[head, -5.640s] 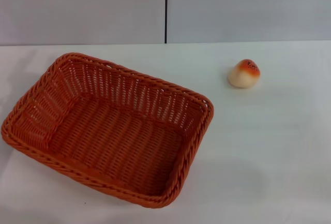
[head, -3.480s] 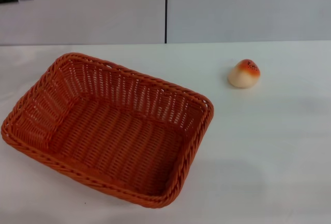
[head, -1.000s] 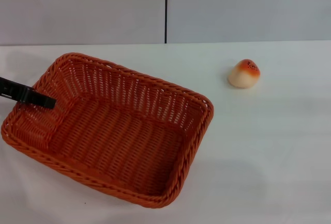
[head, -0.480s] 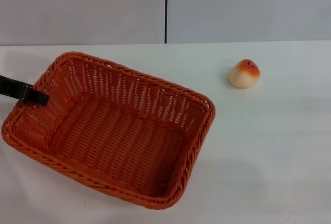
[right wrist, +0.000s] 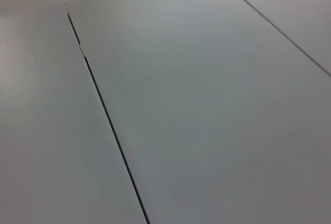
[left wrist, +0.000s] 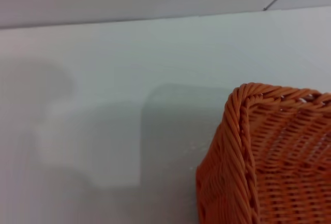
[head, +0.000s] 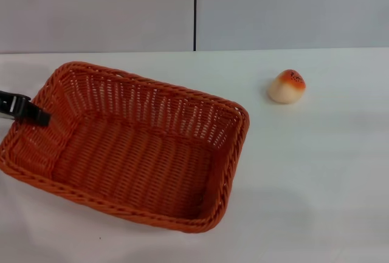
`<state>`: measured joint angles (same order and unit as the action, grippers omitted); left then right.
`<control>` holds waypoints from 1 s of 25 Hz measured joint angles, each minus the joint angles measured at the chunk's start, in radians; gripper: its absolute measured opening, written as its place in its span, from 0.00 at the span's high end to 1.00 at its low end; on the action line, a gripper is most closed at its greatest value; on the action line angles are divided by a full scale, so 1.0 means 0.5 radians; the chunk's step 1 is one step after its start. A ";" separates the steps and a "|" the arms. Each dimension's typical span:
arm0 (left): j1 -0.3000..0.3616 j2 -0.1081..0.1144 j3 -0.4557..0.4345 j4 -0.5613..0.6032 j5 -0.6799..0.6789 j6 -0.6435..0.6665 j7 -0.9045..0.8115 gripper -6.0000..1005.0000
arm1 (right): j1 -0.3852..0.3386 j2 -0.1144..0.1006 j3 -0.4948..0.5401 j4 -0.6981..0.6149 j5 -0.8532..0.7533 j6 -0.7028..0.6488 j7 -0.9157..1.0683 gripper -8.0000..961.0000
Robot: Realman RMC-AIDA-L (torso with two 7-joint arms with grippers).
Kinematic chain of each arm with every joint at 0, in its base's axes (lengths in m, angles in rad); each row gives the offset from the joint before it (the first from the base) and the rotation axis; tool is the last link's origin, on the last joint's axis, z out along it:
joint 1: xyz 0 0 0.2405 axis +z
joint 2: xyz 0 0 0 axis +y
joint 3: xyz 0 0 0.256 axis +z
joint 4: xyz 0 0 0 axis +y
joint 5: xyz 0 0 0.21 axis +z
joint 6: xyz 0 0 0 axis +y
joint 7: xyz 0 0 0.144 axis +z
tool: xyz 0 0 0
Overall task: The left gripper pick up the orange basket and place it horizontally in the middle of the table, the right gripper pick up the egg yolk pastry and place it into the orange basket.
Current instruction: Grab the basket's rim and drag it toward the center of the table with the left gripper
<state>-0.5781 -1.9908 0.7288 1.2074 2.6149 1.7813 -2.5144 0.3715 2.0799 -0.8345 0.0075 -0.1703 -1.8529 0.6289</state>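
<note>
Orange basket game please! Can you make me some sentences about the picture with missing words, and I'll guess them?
1. The egg yolk pastry sits on the white ____, outside the orange basket.
2. The inside of the basket is ____.
3. The left gripper is at the basket's ____ rim.
4. The pastry lies to the basket's ____ in the head view.

Missing words: table; empty; left; right

bare table (head: 316,172) rings the egg yolk pastry (head: 287,87); orange basket (head: 130,144) well apart.
</note>
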 joint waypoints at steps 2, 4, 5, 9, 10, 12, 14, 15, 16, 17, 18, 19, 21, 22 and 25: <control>-0.005 0.004 -0.059 0.038 -0.006 0.059 -0.066 0.84 | 0.002 -0.001 0.000 -0.007 0.000 0.012 0.000 0.39; -0.014 -0.006 -0.154 0.094 -0.022 0.123 -0.107 0.84 | 0.002 -0.002 0.000 -0.023 0.000 0.048 0.000 0.39; -0.017 -0.015 -0.208 0.126 -0.041 0.157 -0.128 0.84 | 0.003 -0.002 0.000 -0.031 0.000 0.067 0.000 0.39; 0.009 -0.049 -0.376 0.245 -0.198 0.229 -0.263 0.84 | 0.009 -0.005 0.000 -0.051 0.000 0.123 0.000 0.39; 0.016 -0.054 -0.387 0.254 -0.219 0.231 -0.278 0.84 | 0.009 -0.005 0.000 -0.051 0.000 0.123 0.000 0.39; 0.038 -0.071 -0.431 0.275 -0.270 0.237 -0.315 0.84 | 0.012 -0.007 0.000 -0.056 0.000 0.131 0.000 0.39; 0.067 -0.105 -0.466 0.284 -0.286 0.238 -0.318 0.84 | 0.014 -0.008 0.004 -0.057 0.000 0.134 0.000 0.39; 0.082 -0.120 -0.468 0.286 -0.289 0.236 -0.316 0.84 | 0.015 -0.009 0.011 -0.058 0.000 0.137 0.000 0.39; 0.109 -0.135 -0.466 0.290 -0.311 0.223 -0.315 0.84 | 0.016 -0.010 0.017 -0.058 0.000 0.143 0.000 0.39; 0.146 -0.151 -0.457 0.292 -0.349 0.202 -0.318 0.84 | 0.017 -0.011 0.022 -0.058 0.000 0.148 0.000 0.39; 0.176 -0.155 -0.445 0.292 -0.391 0.180 -0.324 0.84 | 0.018 -0.011 0.026 -0.058 0.000 0.151 0.000 0.39; 0.224 -0.159 -0.419 0.291 -0.452 0.146 -0.334 0.84 | 0.020 -0.012 0.027 -0.058 0.000 0.160 0.000 0.39; 0.266 -0.161 -0.392 0.286 -0.505 0.113 -0.346 0.84 | 0.022 -0.012 0.028 -0.059 0.000 0.166 0.000 0.39; 0.379 -0.158 -0.285 0.266 -0.632 0.011 -0.373 0.84 | 0.023 -0.012 0.028 -0.059 0.000 0.173 0.000 0.39; 0.479 -0.156 -0.169 0.249 -0.727 -0.068 -0.389 0.84 | 0.030 -0.012 0.028 -0.061 0.000 0.189 0.000 0.39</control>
<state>-0.3385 -2.0690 0.6443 1.3322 2.2513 1.7473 -2.7088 0.3866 2.0739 -0.8206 -0.0230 -0.1703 -1.7586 0.6289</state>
